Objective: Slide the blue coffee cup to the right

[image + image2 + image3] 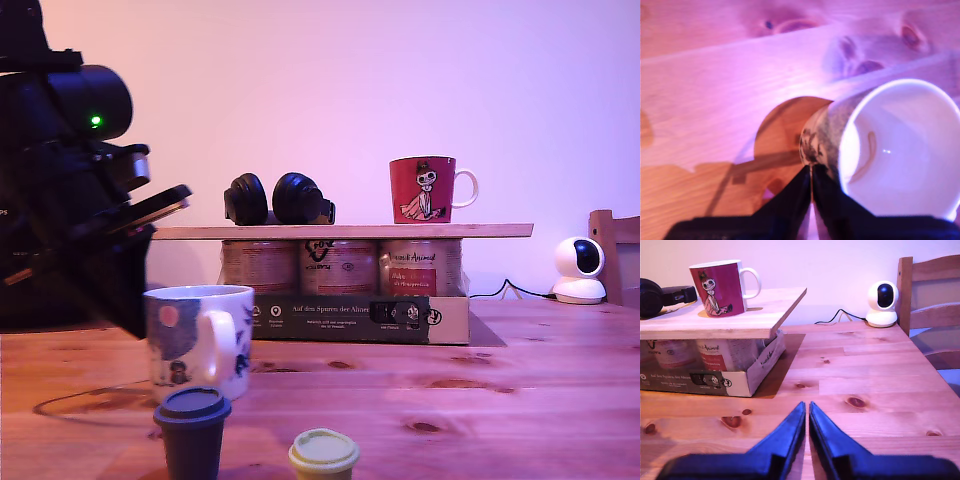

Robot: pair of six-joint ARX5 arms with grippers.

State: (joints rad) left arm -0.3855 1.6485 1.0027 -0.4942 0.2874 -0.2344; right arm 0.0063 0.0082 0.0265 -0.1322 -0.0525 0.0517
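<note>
The blue coffee cup [195, 340], a white mug with dark blue drawings and a pink dot, stands on the wooden table [450, 390] in the exterior view's lower left, its handle facing the camera. In the first wrist view the blue coffee cup [890, 150] shows its empty white inside. My first gripper [811, 169] is shut, its tips touching the cup's outer wall. The first arm [85, 240] looms at the exterior view's left, just beside the cup. My second gripper [806, 407] is shut over bare table [865, 385] and holds nothing.
A small dark lidded takeaway cup [192, 430] and a yellow-lidded cup [323, 455] stand in front of the mug. Behind it a board [340, 231] on a box of cans carries headphones [275, 200] and a red mug [425, 188]. A white camera [580, 268] and a chair [615, 250] are at the exterior view's right.
</note>
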